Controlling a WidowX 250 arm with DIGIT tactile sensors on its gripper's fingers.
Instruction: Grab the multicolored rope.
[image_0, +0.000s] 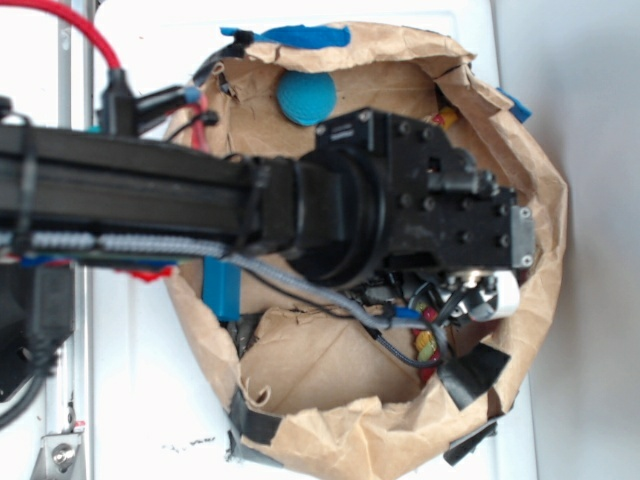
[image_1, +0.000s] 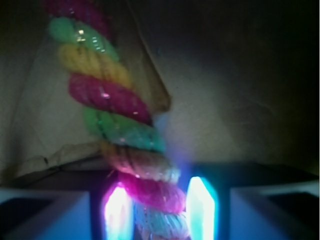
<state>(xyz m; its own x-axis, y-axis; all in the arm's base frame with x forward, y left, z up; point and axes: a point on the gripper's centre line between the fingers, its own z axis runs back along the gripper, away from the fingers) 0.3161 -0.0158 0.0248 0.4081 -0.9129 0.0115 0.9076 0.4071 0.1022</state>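
Rope (image_1: 120, 125) is lying straight ahead of the gripper (image_1: 160, 210), its near end passing right between the two glowing fingertips (image_1: 201, 207); its long axis is running away from the hand, leaning up and to the left in the wrist view; the fingers are sitting on either side of it, and I cannot tell whether they are pressing it or only flanking it. From outside, the arm (image_0: 150, 200) is reaching into a brown paper bag (image_0: 320, 370), and only small red and yellow bits of the rope (image_0: 428, 345) are showing beneath the gripper (image_0: 480, 290); a blue ball (image_0: 306, 97) is resting near the bag's far wall. Thick and twisted, the rope is showing pink-red, yellow and light green strands, soft and fuzzy.
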